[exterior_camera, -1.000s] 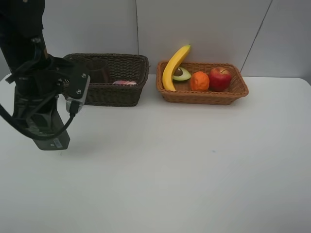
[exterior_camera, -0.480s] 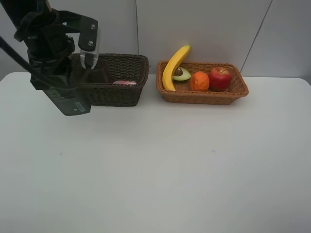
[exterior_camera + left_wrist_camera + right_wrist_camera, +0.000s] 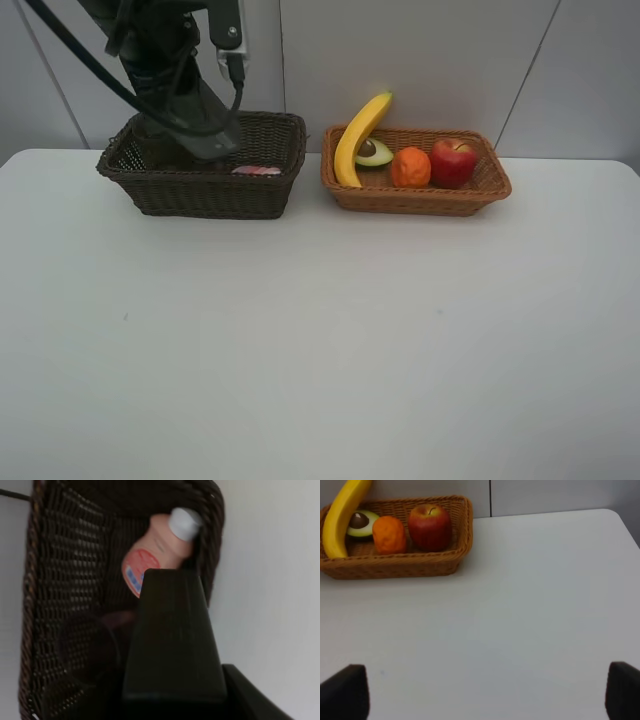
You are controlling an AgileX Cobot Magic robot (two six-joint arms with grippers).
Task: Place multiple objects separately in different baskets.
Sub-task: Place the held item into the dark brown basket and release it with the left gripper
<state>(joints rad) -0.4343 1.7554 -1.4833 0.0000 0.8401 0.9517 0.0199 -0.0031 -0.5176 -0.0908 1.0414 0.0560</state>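
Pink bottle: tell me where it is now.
The pink bottle lies inside the dark brown basket, left in the high view, near that basket's right end.

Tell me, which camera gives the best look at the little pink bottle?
The left wrist view: the pink bottle lies in the dark basket, white cap and label plain. The high view shows only a pink sliver over the rim; the right wrist view misses it.

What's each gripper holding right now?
Left gripper: closed on the dark object.
Right gripper: jaws open, holding nothing.
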